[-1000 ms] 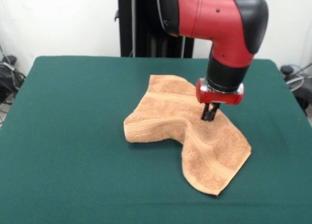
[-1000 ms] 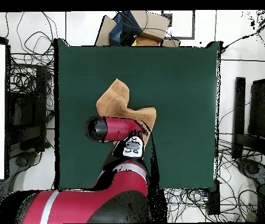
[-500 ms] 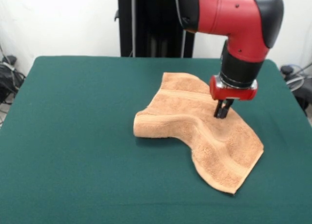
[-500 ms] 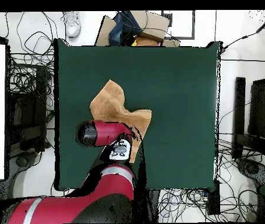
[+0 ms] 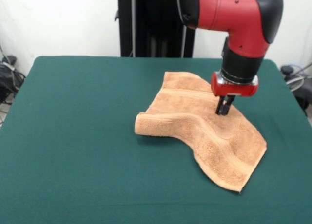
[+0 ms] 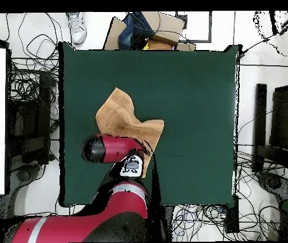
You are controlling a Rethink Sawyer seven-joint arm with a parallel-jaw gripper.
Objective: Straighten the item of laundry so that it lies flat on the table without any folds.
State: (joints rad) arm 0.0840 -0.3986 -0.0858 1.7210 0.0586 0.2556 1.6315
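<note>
A: What is lying nearest to the camera in the front view?

B: The bare green tabletop point(image 5: 73, 175), and then the near corner of the towel point(image 5: 204, 124). This corner is resting flat and is pointing toward the front right.

A: And a little farther back?

B: There the cloth is not flat. A raised ridge is running across the middle of it, and on the left side the edge is folding under itself, so it is making a thick rolled lip. The towel is sitting right of the centre of the tabletop.

A: Where is the gripper point(image 5: 224, 109)?

B: It is standing just behind the ridge, pointing straight down into the cloth. The fingers are narrow, nearly together, and they seem to be pinching a small part of the towel. In the overhead view the arm is covering that spot, so I cannot confirm it from there.

A: And behind it?

B: The far part of the towel is lying mostly smooth, with the woven band showing.

A: So how far is the task?

B: I judge about halfway. The two ends are looking spread, but the ridge and the folded left edge are remaining to be pulled out.
</note>
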